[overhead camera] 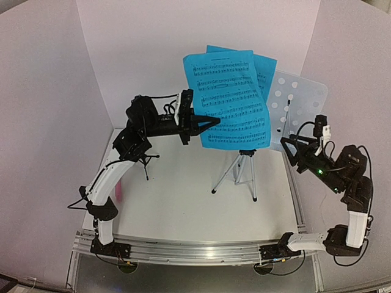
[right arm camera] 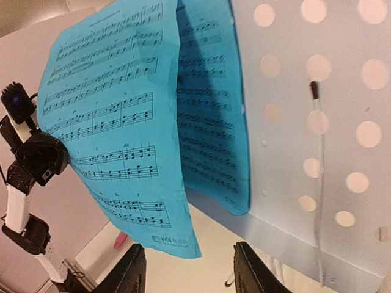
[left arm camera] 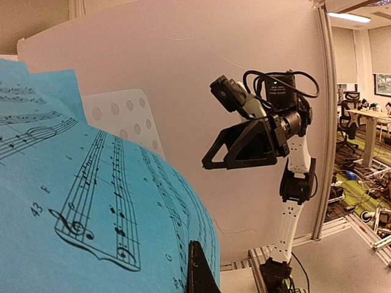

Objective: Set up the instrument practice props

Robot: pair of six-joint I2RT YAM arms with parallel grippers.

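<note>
Left pincer [overhead camera: 212, 122] is clamped on the left edge of the front sheet [overhead camera: 232, 97], holding it up in the air in front of the stand [overhead camera: 302, 97]. The back sheet [overhead camera: 266, 64] leans on the stand's plate behind it. Right pincer [right arm camera: 189, 256] hangs off to the right, fingers apart, nothing btwn them.

Risks:
- The front sheet is thin paper gripped at one edge only, so it bows & curls; the left wrist view shows it bulging toward the camera.
- If let go before its bottom edge sits on the stand's lower ledge, it prob slides off onto the counter [overhead camera: 183, 207].
- Pushing it in could drag the back sheet sideways or knock it loose, since both are loose paper on smooth plastic.
- The stand looks top-heavy on its thin tripod legs [overhead camera: 241, 174]; a shove from either arm could tip it.
- A hard clamp may crease the paper.

Materials:
- Sheets are bright blue, matte & floppy, printed w/ black staves.
- The stand plate is pale, stiff & flat, punched w/ round holes.
- Legs are slim shiny metal.
- Mic mount [overhead camera: 145, 162] is small, black & spindly, on the counter under the left arm.
- Pink mic [right arm camera: 120, 239] only peeks out below the sheet, so I can't say more than that it's pink & smooth-looking.
</note>
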